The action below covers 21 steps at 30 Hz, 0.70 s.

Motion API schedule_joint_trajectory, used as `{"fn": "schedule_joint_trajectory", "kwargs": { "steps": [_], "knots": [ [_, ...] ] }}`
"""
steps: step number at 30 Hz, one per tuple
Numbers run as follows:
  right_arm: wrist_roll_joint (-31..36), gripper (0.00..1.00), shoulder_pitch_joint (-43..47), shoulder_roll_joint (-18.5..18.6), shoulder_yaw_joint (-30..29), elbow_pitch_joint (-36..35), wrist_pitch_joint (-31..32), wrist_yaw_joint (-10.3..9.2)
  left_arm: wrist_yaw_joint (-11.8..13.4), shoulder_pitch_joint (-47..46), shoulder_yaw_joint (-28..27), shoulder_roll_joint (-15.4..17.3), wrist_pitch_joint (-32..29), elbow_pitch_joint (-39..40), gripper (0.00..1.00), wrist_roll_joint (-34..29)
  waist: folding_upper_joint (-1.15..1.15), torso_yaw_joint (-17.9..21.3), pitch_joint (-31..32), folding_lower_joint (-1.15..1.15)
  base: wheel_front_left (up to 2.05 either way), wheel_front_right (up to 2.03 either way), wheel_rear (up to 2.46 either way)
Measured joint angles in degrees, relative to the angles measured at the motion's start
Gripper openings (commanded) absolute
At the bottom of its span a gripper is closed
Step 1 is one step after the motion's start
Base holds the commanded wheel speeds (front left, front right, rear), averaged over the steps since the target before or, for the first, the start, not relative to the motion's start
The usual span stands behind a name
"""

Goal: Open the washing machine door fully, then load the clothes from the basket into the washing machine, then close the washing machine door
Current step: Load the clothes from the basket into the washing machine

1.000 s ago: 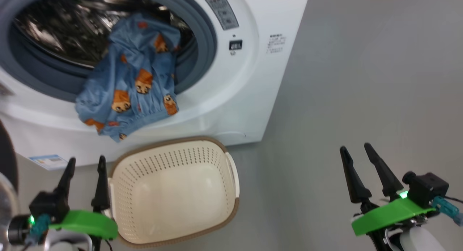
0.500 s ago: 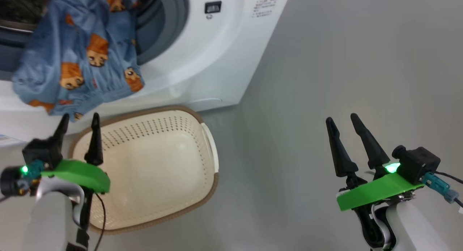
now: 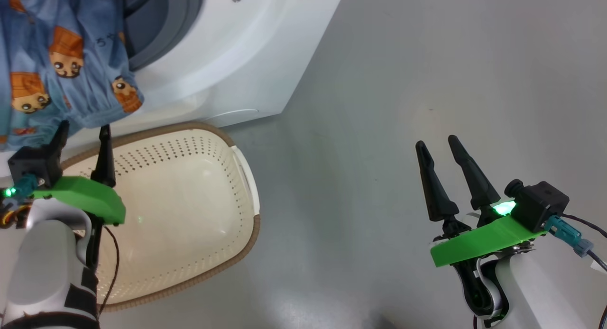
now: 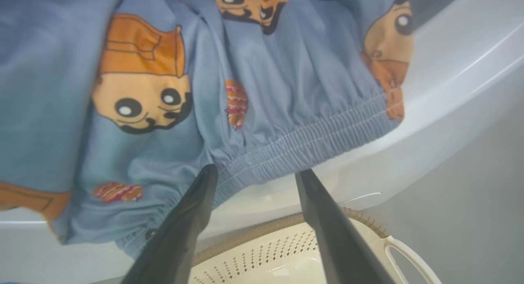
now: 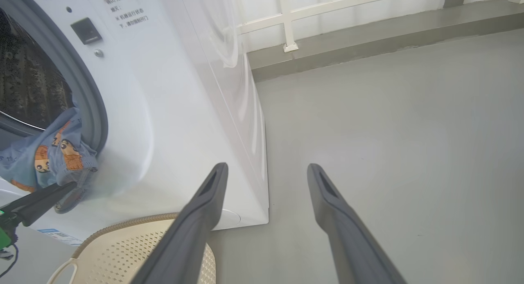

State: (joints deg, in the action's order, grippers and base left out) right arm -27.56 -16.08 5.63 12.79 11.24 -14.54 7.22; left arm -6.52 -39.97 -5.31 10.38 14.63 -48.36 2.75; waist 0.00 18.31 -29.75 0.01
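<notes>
Over the lip of the washing machine (image 3: 227, 59), above the basket (image 3: 256, 229), the clothes (image 3: 57, 73) hang, seemingly limp and light, likely best pinched at the gathered hem before the left gripper (image 3: 83, 127), spread wide, empty.

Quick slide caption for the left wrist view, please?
Open left gripper near the hem of the cartoon-print clothes draped over the washing machine lip, basket beneath.

clothes (image 3: 71, 44): soft cloth | basket (image 3: 189, 151): matt perforated plastic | washing machine (image 3: 232, 63): glossy
</notes>
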Motion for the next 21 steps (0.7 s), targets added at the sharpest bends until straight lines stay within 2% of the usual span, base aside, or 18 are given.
{"fn": "schedule_joint_trajectory", "kwargs": {
  "steps": [12,13,14,16,17,18,21],
  "knots": [
    [-0.01,1.0,-0.15,-0.46,0.29,0.03,0.0,0.0,2.0,-3.44,-0.19,0.67,0.0,-1.55,1.0,-0.33,0.0,1.12,-0.81,-0.01,0.0,0.0,0.0],
    [-0.01,1.0,-0.15,-0.48,0.3,0.03,0.0,0.0,2.02,-3.53,-0.23,0.67,0.0,-1.53,0.76,-0.3,0.0,1.12,-0.8,0.0,0.0,0.0,0.0],
    [-0.01,1.0,-0.15,-0.51,0.3,0.03,0.0,0.0,2.02,-3.54,-0.23,0.68,0.0,-1.53,0.44,-0.3,0.0,1.11,-0.77,0.0,0.0,0.0,0.0],
    [-0.01,1.0,-0.15,-0.58,0.31,0.03,0.0,0.0,2.02,-3.53,-0.23,0.67,0.0,-1.53,0.15,-0.3,0.0,1.07,-0.67,-0.01,0.0,0.0,0.0],
    [-0.01,1.0,-0.15,-0.6,0.3,0.03,0.0,0.0,2.02,-3.53,-0.22,0.67,0.0,-1.52,0.05,-0.3,0.0,1.03,-0.63,-0.01,0.0,0.0,0.0],
    [-0.01,1.0,-0.15,-0.63,0.29,0.03,0.0,0.0,2.02,-3.53,-0.24,0.68,0.0,-1.45,0.02,-0.27,0.0,0.97,-0.59,-0.01,0.0,0.0,0.0],
    [-0.01,1.0,-0.15,-0.77,0.21,0.04,0.0,0.0,2.01,-3.51,-0.43,0.59,0.0,-0.09,0.0,0.21,0.0,0.69,-0.45,0.0,0.0,0.0,0.0]
  ]
}}
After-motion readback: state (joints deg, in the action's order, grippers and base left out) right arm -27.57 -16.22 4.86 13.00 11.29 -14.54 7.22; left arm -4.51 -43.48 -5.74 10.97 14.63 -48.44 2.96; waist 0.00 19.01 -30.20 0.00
